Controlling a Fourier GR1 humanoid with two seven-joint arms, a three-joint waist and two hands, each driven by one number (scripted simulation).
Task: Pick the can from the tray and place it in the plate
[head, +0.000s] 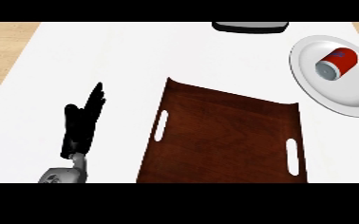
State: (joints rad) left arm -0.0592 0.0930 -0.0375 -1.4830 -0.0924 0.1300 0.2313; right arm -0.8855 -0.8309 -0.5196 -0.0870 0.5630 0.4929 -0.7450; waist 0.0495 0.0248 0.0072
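the can (336, 63) lies on its side in the plate (308, 78), well apart from the left hand (80, 123), fingers straight.

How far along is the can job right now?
It looks done: the can lies on its side in the plate, and the tray holds nothing. Nothing is in hand; the left hand rests open beside the tray. The right hand is out of view. Nothing visibly remains.

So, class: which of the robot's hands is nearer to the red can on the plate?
Left, by default: the left hand rests open far across the tray from the can, which lies in the plate. The right hand is out of view.
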